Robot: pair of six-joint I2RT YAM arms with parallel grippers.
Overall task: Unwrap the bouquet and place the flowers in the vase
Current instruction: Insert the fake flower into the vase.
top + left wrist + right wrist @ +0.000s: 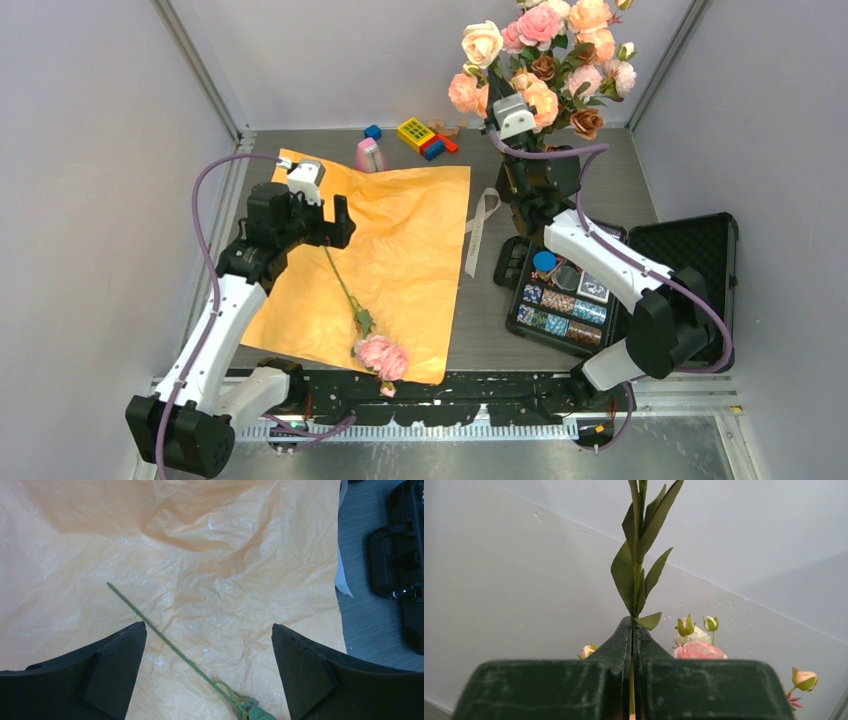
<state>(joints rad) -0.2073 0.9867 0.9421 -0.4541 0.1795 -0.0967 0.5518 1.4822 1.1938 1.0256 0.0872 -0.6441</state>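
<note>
Top view: we saw a crinkly orange paper sheet (410, 230) unfolded flat on the grey table (480, 320), left of centre. One pink fabric rose on a thin green stem (380, 357) lay on it, bloom at the sheet's 6 o'clock edge, stem running toward 11. The left claw (325, 232) hung over the stem's bare tip, spread. At the table's 1 o'clock stood the bunch of pink and peach roses (545, 60), with the right claw (497, 90) up among them. We could not make out the black vase behind that arm. A cream ribbon (483, 228) lay just off the sheet's 3 o'clock edge.

Left wrist: we noted black fingers (115, 670) wide apart. Between them were only paper and the stem, crossing from 10 to 5 o'clock, untouched.

Right wrist: we saw dark fingers (614, 650) pressed together, pinching a leafy green stem (636, 575) that rose toward 12 o'clock. Blooms showed behind at 4 o'clock.
</note>
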